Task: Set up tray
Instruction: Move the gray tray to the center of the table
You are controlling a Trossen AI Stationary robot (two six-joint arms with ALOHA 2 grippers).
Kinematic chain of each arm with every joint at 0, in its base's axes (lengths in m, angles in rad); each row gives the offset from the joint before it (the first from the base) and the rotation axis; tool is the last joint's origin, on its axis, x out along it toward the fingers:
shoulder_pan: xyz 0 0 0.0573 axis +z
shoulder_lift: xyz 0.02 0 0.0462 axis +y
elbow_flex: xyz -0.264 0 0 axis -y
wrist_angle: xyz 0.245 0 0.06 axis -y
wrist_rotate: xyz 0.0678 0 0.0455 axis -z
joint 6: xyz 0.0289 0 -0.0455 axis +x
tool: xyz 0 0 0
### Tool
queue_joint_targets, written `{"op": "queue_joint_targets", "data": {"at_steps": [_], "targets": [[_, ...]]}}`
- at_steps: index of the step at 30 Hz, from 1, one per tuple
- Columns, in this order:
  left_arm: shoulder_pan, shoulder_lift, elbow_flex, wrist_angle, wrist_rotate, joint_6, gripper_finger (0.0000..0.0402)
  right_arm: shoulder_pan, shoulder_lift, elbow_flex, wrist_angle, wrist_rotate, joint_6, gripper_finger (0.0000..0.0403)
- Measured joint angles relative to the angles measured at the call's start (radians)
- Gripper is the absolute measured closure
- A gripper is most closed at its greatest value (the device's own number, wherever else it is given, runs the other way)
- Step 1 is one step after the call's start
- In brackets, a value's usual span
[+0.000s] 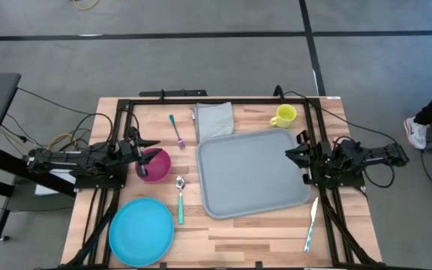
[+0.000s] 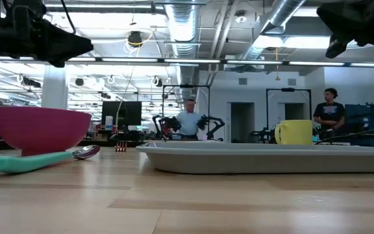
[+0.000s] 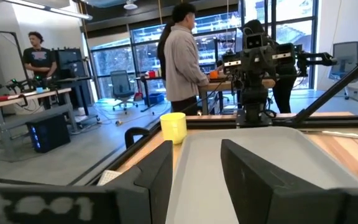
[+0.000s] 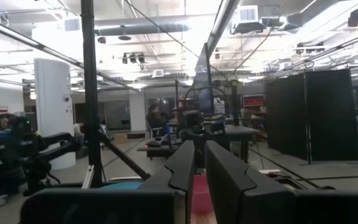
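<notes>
The large grey tray (image 1: 253,174) lies flat on the table's middle, and in the low view the tray (image 2: 265,156) fills the right half. My left gripper (image 1: 154,144) hovers open at the table's left side, above the far rim of a magenta bowl (image 1: 156,166), pointing at the tray. In its wrist view the left gripper (image 3: 196,149) looks across the tray (image 3: 247,140). My right gripper (image 1: 289,152) is shut and hangs above the tray's right rim, pointing left. In its wrist view, only a narrow slit shows in the right gripper (image 4: 199,146).
A folded grey napkin (image 1: 214,120) and a yellow mug (image 1: 283,115) sit beyond the tray's far edge. A fork (image 1: 177,132) and a spoon (image 1: 180,199) lie left of the tray. A blue plate (image 1: 141,231) is near left and a knife (image 1: 311,225) near right. People stand in the room behind.
</notes>
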Motion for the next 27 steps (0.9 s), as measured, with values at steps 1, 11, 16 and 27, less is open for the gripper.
{"op": "queue_joint_targets", "data": {"at_steps": [1, 11, 16, 27], "targets": [[0.000, 0.000, 0.000, 0.000, 0.000, 0.000, 0.0274, 0.000, 0.000, 0.000, 0.000, 0.000, 0.000, 0.0369], [0.000, 0.000, 0.000, 0.000, 0.000, 0.026, 0.0274, -0.001, 0.001, 0.066, 0.102, 0.239, -0.135, 0.0369], [0.000, 0.000, 0.000, 0.001, 0.000, -0.004, 0.0274, -0.001, 0.038, 0.182, 0.025, 0.415, -0.287, 0.0350], [0.000, 0.000, 0.001, 0.003, 0.000, -0.016, 0.0274, -0.001, 0.307, 0.468, -0.425, 0.677, -0.243, 0.0258]]}}
